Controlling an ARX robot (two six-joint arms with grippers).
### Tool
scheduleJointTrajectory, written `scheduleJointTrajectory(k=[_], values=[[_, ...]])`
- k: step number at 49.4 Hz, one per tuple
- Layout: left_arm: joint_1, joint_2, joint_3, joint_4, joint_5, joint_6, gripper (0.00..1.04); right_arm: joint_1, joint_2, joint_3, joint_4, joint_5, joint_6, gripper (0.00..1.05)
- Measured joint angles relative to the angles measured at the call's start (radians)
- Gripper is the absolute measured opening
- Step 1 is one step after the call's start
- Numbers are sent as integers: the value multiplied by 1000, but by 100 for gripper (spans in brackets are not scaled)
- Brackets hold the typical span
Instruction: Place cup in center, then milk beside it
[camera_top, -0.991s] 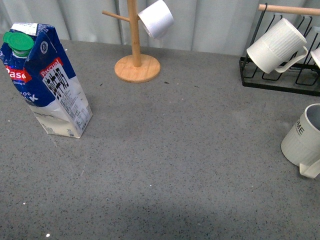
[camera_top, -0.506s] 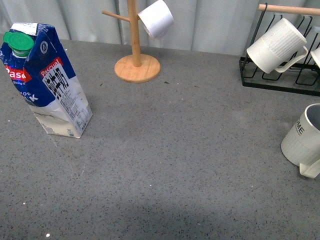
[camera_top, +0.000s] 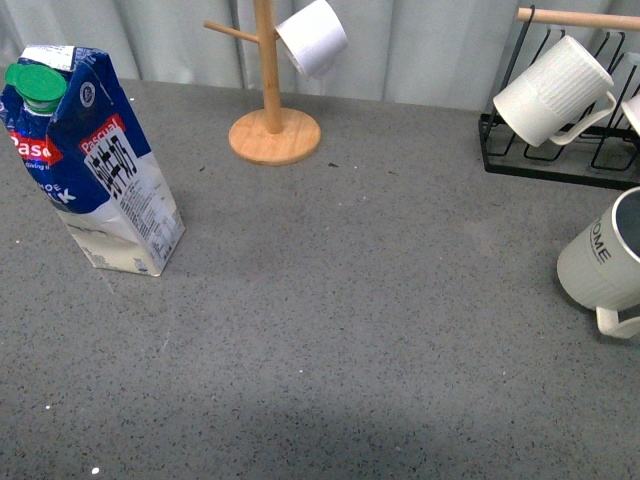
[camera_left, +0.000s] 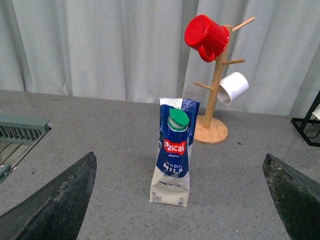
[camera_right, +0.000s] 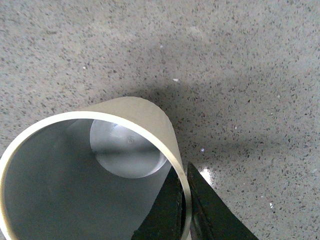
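— Right pincer (camera_right: 183, 172): what has it got?

— The cup (camera_top: 600, 265). Its fingers are clamped on the rim, one inside the grey bowl and one against the outer wall, as the right wrist camera shows.

— And what has just changed?

— A second ago the cup sat lower at the right edge of the front view, with only "ME" readable. Now it is a touch higher and tipped, the lettering reads "HOME", and the handle has swung round. A shadow spreads on the bench (camera_top: 330, 330) under it, so it looks lifted clear, though the gap itself is not plain.

— What does that mean for the job?

— The grasp appears made and the carry is starting. The cup is still far to the right, just in front of the black rack (camera_top: 560, 160) and well apart from the bare middle of the bench.

— The milk (camera_top: 95, 170)?

— It has not moved. It stands upright at the far left, green cap up. The left pincer (camera_left: 179, 165) faces it with its fingers wide apart, touching nothing.

— Anything in the way?

— Seemingly not. The wooden mug tree (camera_top: 272, 100), with its white mug (camera_top: 312, 37) and red mug (camera_left: 206, 36), stands at the back. A ribbed mug (camera_top: 550, 92) hangs on the rack.
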Motion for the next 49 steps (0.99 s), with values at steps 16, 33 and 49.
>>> scheduleJointTrajectory(k=[16,33,49], values=[[0,0,0,0,0,0,98,173,-45,78,-47,-47,37,1],[0,0,0,0,0,0,98,346,50,160,-65,-67,80,1],[0,0,0,0,0,0,98,430,162,250,-92,-87,126,1]])
